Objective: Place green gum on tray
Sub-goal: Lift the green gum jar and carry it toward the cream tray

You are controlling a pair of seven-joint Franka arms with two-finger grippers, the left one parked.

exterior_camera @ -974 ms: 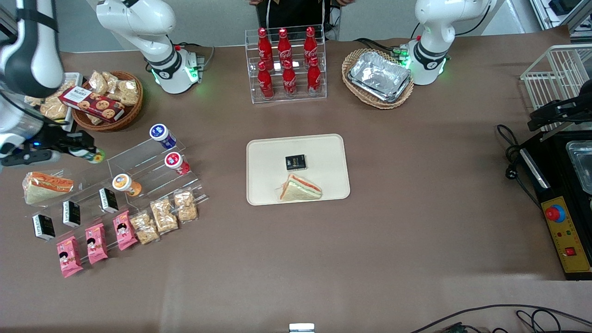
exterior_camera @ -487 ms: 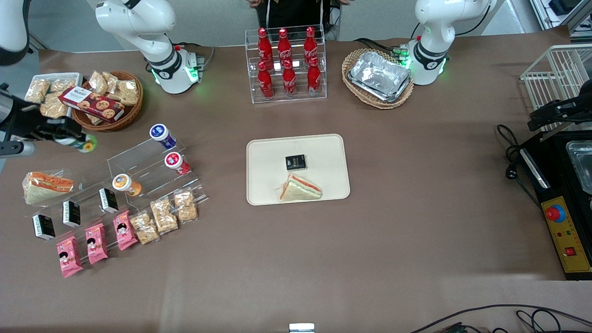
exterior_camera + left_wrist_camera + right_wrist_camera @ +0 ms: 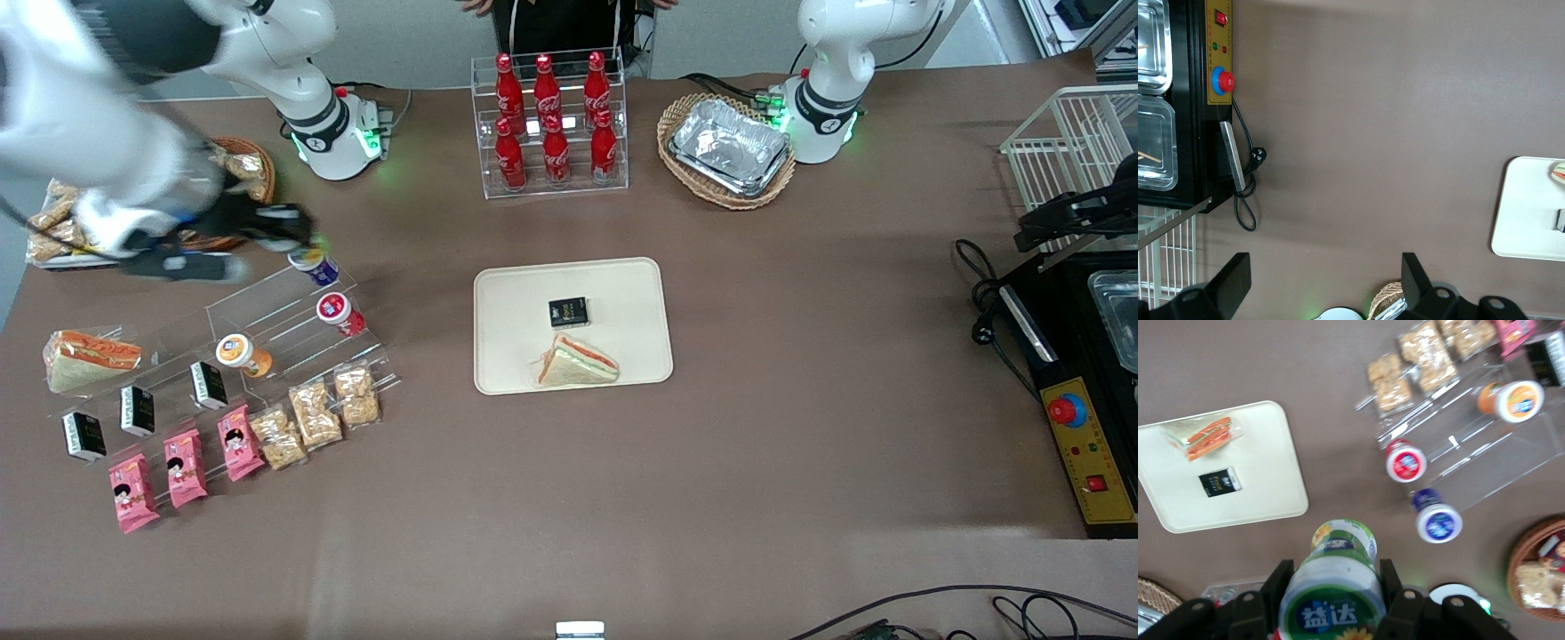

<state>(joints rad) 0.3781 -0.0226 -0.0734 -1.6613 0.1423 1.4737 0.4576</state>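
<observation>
My right gripper (image 3: 298, 235) is shut on the green gum (image 3: 1335, 587), a green bottle with a whitish-green lid held between both black fingers (image 3: 1280, 581). In the front view the gripper hangs above the top step of the clear stand, just over the blue-lidded bottle (image 3: 311, 262), and mostly hides the gum. The cream tray (image 3: 507, 293) lies on the middle of the table, toward the parked arm's end from the gripper. It also shows in the right wrist view (image 3: 1265, 460) and the left wrist view (image 3: 1525, 207).
A sandwich (image 3: 578, 363) and a small black box (image 3: 567, 311) lie on the tray. The clear stand also holds a red-lidded bottle (image 3: 336, 309), an orange-lidded bottle (image 3: 236, 351) and snack packs. A cola rack (image 3: 549, 124) and a foil-tray basket (image 3: 729, 147) stand farther from the camera.
My arm has swung from the table's working-arm end toward the tray, carrying the green gum, and now hangs over the blue-lidded bottle.
</observation>
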